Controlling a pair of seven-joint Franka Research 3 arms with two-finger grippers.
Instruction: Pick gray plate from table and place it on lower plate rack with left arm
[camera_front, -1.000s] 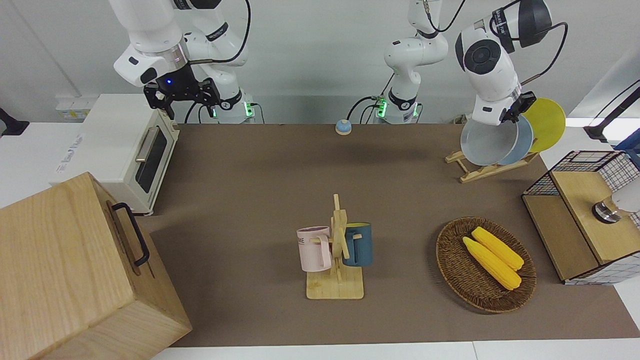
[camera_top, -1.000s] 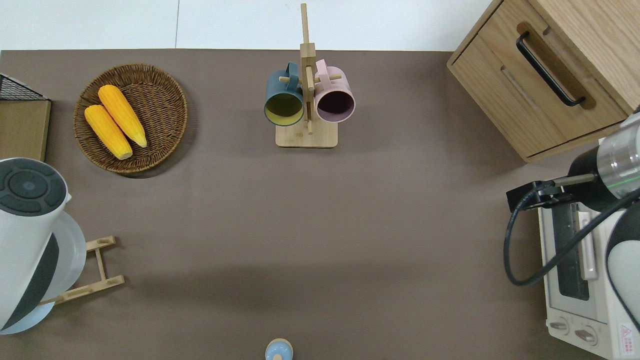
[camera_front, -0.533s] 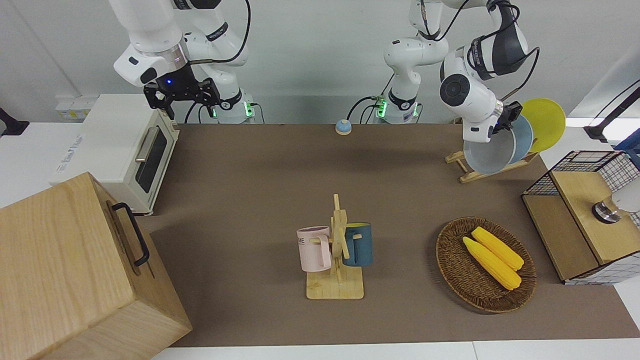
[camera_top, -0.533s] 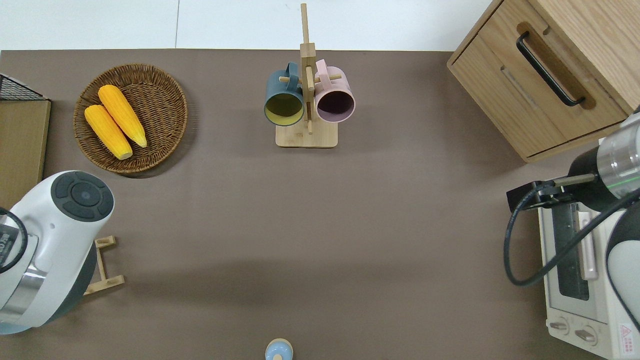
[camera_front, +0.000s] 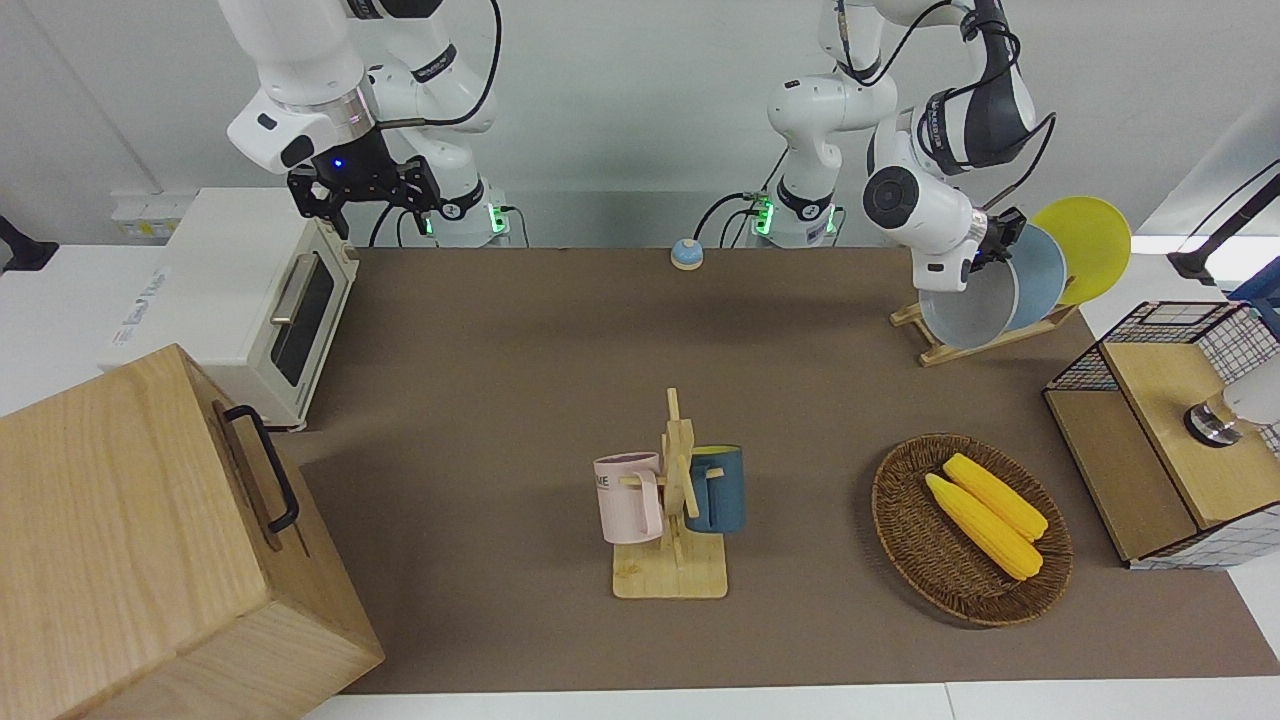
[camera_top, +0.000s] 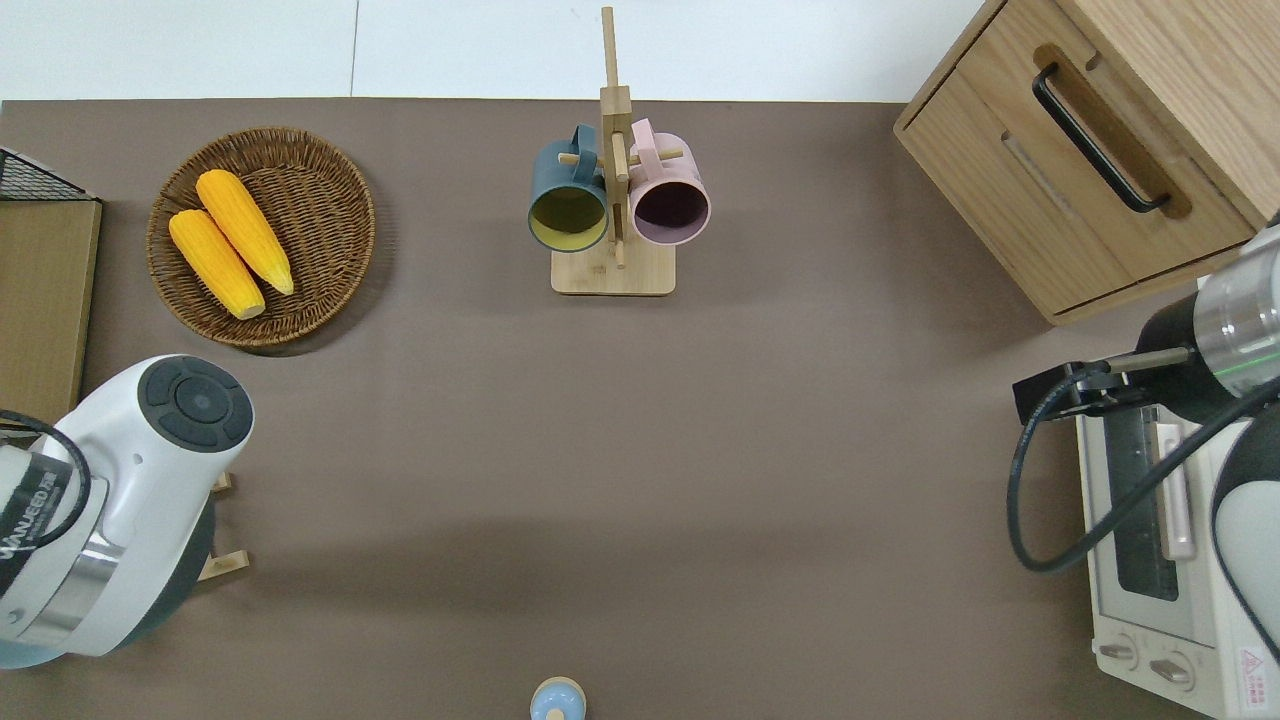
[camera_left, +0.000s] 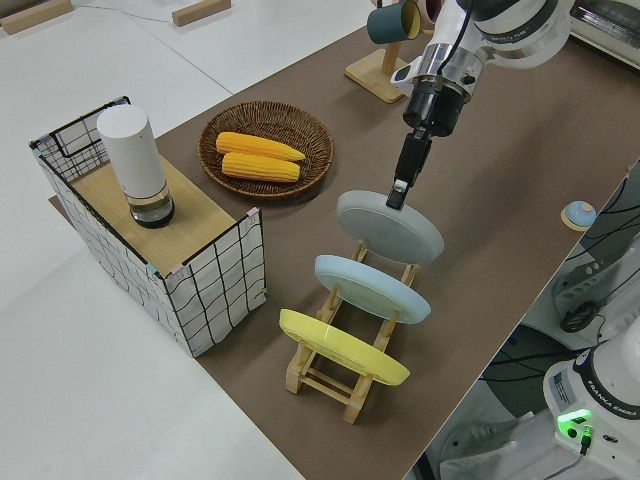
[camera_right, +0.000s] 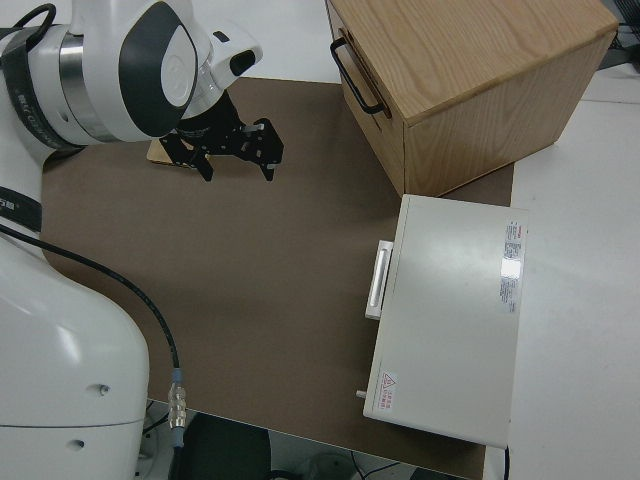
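Gray plate (camera_left: 390, 226), rim pinched by my left tool (camera_left: 399, 192), leans in the lower plate rack (camera_left: 345, 368) beside the blue plate (camera_left: 372, 287); I should settle it before letting go.

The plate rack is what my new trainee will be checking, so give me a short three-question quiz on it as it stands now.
1. True or false: the gray plate lies flat on the table.
2. Which plate on the lower plate rack sits between the other two?
A. light-blue plate
B. yellow plate
3. Fill in: the left gripper grips the gray plate at its ____.

Key: 1 false, it leans in the rack. 2 A. 3 rim.
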